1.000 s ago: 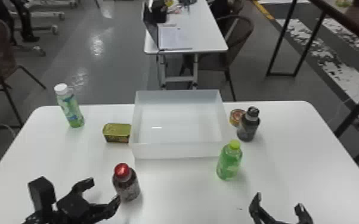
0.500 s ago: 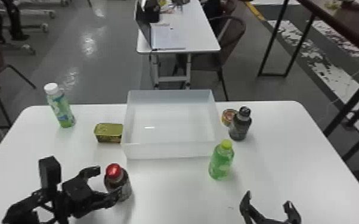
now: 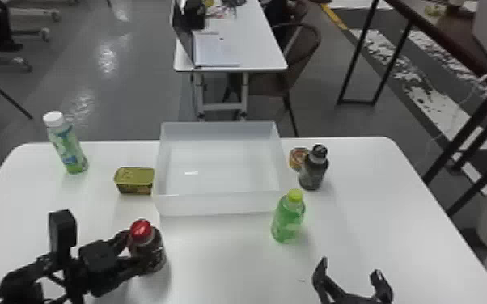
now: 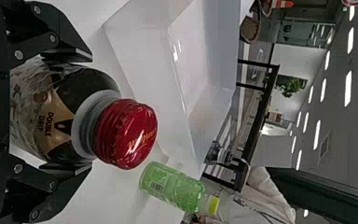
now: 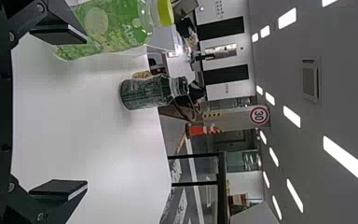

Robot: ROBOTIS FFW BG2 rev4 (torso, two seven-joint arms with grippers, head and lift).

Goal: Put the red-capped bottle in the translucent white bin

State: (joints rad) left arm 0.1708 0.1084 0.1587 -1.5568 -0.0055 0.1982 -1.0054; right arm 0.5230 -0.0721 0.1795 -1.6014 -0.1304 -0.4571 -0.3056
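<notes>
The left gripper (image 3: 127, 250) is shut on the red-capped bottle (image 3: 152, 252), one finger at each side, in the head view. The dark bottle stands on the table in front of the bin's left front corner. In the left wrist view, the pads of the left gripper (image 4: 70, 112) meet both sides of the red-capped bottle (image 4: 86, 112), below its cap. The translucent white bin (image 3: 218, 204) holds nothing. At the near right, the right gripper (image 3: 348, 271) is parked open; in the right wrist view, the right gripper (image 5: 72, 112) has nothing between its fingers.
A green bottle (image 3: 288, 220) stands by the bin's front right corner. A dark bottle (image 3: 313, 174) and a small round can (image 3: 297, 158) are right of the bin. Left of it are a yellow-green tin (image 3: 134, 182) and a white-capped bottle (image 3: 68, 145).
The left gripper has moved right onto the red-capped bottle and closed around it. The head view has swung slightly right, shifting the whole scene left.
</notes>
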